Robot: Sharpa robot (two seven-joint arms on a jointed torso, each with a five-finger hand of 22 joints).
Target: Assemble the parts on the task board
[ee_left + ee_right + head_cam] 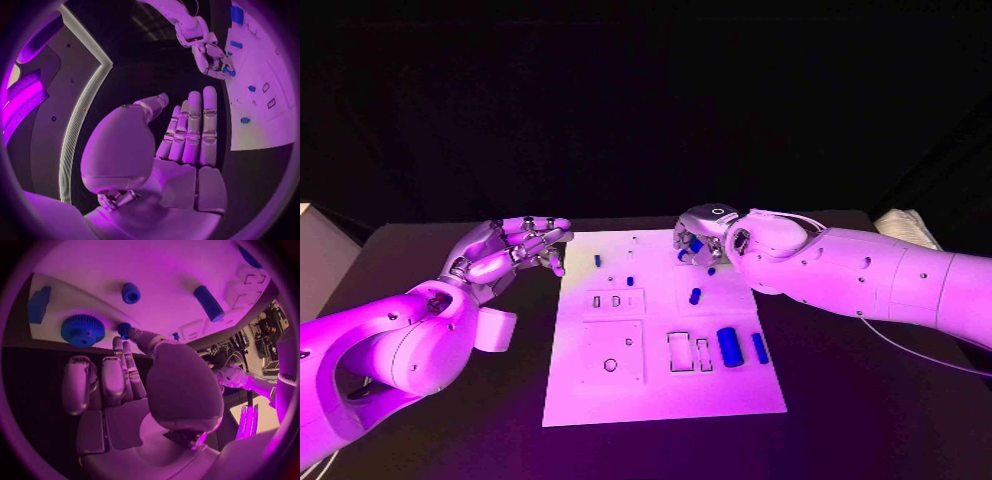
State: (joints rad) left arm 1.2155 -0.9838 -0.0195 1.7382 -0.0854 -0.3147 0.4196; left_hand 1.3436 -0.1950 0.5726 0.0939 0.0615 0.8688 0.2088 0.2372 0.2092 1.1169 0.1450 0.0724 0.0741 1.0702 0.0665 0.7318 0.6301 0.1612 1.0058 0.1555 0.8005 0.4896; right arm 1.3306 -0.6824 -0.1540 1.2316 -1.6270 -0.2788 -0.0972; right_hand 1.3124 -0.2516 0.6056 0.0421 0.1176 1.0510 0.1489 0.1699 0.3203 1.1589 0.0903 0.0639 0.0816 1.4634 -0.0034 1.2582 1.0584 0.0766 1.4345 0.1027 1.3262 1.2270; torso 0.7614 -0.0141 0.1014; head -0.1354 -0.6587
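In the head view the white task board lies in the middle of the black counter, with small blue parts scattered on it: a larger blue cylinder and a slimmer blue bar near its right edge, and a short blue peg further up. The left robot hand hovers just beside the board's far left corner, fingers loosely apart and holding nothing. The right robot hand is at the board's far right corner, fingers curled down around a blue part. In the left wrist view the left robot hand shows straight, close-set fingers with nothing in them, off the board's edge, while the right robot hand reaches onto the board. In the right wrist view the right robot hand touches a small blue peg with its fingertips, beside a blue gear; whether it grips the peg cannot be told.
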